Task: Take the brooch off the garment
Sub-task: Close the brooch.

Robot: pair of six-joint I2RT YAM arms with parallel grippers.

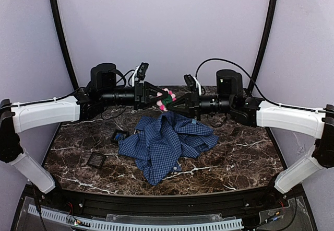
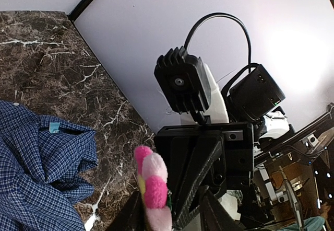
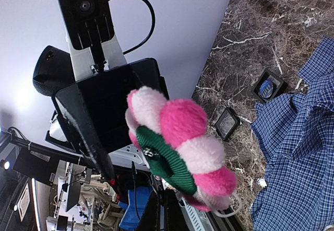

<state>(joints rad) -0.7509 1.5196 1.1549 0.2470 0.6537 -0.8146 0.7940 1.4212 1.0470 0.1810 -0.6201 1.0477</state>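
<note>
Right wrist: brooch aloft; one black tray holds something blue.

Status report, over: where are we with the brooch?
Right gripper: jaws shut on brooch, raised. Left gripper: jaws look parted beside it. Brooch off garment, garment on table. Nothing in the way.

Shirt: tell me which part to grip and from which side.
Probably pinch a raised fold of the shirt near the light-blue tag, coming straight down from above. It lies crumpled on the marble table, its folds standing up while its edges hug the surface.
</note>
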